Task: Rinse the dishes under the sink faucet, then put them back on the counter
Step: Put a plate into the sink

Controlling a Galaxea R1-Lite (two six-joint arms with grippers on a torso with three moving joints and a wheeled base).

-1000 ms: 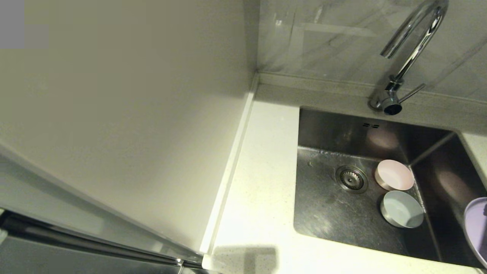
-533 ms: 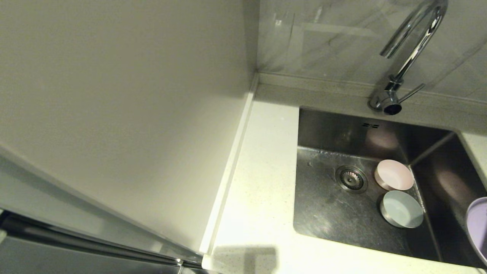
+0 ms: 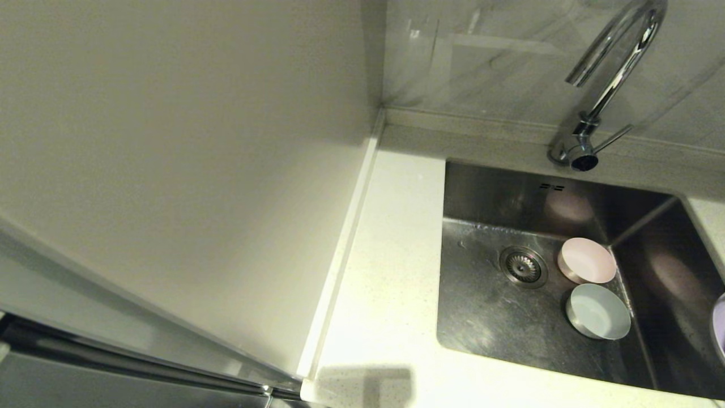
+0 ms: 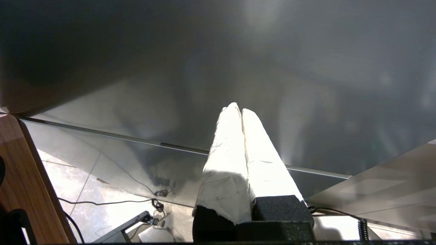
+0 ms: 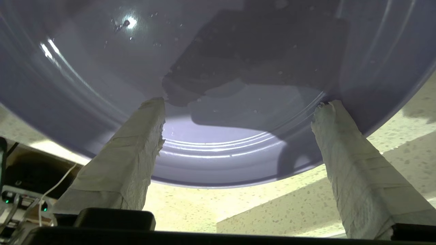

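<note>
plate [image 5: 218, 68]: round, lilac, glossy, water-spotted
right gripper [image 5: 238, 105]: spread wide, plate rim between its fingers, above speckled surface [image 5: 279, 204]

The round lilac plate [image 3: 720, 328] shows only as a thin sliver at the right border of the head view, just right of the rectangular stainless steel sink [image 3: 498, 317]; the rest is cut off. The sink's right wall and near-right corner also run out of that view. The tall chrome gooseneck faucet [image 3: 617, 73], behind the sink, loses the top of its arch. In the right wrist view the plate overflows the picture on three sides, so whether the spread cloth-wrapped fingers [image 5: 126, 163] actually press its rim is perhaps not settled.
</note>
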